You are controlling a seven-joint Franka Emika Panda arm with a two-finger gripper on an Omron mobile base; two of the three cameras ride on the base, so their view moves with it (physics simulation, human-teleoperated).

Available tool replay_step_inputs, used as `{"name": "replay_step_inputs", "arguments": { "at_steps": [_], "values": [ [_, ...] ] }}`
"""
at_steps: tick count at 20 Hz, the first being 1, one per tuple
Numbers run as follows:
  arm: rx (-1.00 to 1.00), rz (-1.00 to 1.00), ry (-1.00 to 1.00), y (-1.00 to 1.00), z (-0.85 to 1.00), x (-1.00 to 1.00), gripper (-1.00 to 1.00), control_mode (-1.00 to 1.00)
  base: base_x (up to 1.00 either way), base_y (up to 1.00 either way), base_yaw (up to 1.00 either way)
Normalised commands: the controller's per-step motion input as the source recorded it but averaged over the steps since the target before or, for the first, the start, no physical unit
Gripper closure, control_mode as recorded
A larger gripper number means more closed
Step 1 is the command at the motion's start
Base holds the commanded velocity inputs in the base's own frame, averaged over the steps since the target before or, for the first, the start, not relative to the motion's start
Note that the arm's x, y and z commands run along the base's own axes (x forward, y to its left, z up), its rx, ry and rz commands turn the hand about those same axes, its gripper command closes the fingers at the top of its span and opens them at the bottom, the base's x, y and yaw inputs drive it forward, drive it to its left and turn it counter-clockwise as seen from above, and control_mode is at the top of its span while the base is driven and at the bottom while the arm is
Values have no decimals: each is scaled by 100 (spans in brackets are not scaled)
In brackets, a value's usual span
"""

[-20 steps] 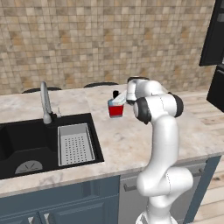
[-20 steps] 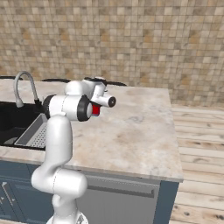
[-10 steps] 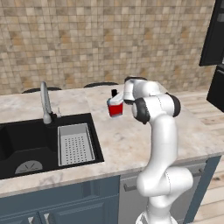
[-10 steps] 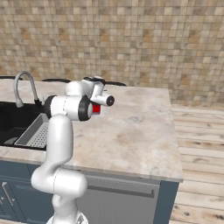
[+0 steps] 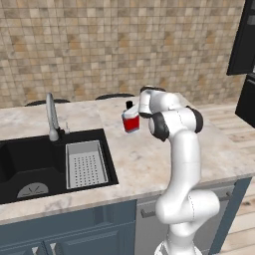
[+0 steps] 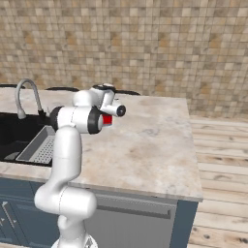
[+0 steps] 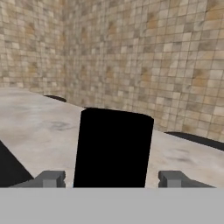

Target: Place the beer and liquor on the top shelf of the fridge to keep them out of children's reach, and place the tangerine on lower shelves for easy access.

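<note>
The liquor [image 5: 131, 121] is a squat bottle with blue shoulders, a red body and a black cap, standing upright on the marble counter [image 5: 149, 164] near its back. My gripper [image 5: 134, 112] reaches in level at its top from the right. In the hand view the black cap [image 7: 113, 144] stands between my two fingertips [image 7: 52, 179], with a gap showing on each side, so the gripper [image 7: 112, 180] is open around it. From the right base view, a red patch of the liquor [image 6: 107, 119] shows behind the arm. The beer, the tangerine and the fridge shelves are out of view.
A black sink [image 5: 30, 164] with a faucet [image 5: 51, 117] and a grey drain rack [image 5: 85, 162] lies left of the bottle. The tiled wall [image 5: 124, 45] rises close behind. Tall black panels [image 5: 241, 45] stand at the far right, over wooden floor [image 6: 223, 160].
The hand has edged slightly left toward the bottle. The bottle has shifted and turned slightly on the counter.
</note>
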Motion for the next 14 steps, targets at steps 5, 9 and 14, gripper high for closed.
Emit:
{"name": "replay_step_inputs", "arguments": {
  "at_steps": [5,9,14],
  "values": [
    [0,-1,0,0,0,10,100,-100,0,0,0],
    [0,0,0,0,0,8,100,-100,0,0,0],
    [0,0,0,0,0,1,100,-100,0,0,0]
  ]
}}
